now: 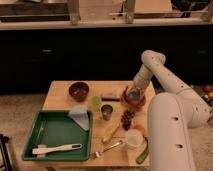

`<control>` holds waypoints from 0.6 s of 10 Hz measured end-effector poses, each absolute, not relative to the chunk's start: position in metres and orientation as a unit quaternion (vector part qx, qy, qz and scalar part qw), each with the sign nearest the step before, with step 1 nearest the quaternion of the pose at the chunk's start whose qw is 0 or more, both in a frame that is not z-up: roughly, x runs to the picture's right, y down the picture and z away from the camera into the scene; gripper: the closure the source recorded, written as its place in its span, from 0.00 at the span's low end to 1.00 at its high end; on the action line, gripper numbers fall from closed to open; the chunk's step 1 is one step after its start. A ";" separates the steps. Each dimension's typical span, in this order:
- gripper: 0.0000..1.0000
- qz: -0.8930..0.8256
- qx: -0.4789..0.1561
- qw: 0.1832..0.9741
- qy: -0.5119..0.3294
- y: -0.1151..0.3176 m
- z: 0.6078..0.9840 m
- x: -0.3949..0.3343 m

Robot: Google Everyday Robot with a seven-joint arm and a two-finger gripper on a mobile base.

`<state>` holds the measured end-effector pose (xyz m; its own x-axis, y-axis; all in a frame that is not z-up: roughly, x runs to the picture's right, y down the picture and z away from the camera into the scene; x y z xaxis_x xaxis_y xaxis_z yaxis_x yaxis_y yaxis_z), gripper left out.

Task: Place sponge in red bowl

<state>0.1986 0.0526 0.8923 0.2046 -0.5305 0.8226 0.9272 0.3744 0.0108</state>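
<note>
Hand (133, 93) over red bowl (138, 103) at tabletop (58, 95) far-right corner. Green tray (54, 131) blocks near-left corner; metal cup (106, 111) stands mid-tabletop; far-left corner open.

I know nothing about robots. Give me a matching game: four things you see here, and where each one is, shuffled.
Things:
1 gripper
2 white spatula
3 maroon bowl
4 metal cup

Places:
a in the green tray
b near the middle of the table
c over the red bowl
d far left part of the table

Pairs: 1-c, 2-a, 3-d, 4-b.

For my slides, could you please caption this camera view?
Gripper and sponge at the red bowl on a cluttered table.
</note>
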 end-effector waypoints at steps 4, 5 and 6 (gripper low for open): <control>0.20 -0.507 -0.240 0.729 -0.393 0.051 0.889 0.196; 0.20 -0.511 -0.235 0.727 -0.394 0.050 0.888 0.196; 0.20 -0.513 -0.230 0.726 -0.395 0.050 0.887 0.196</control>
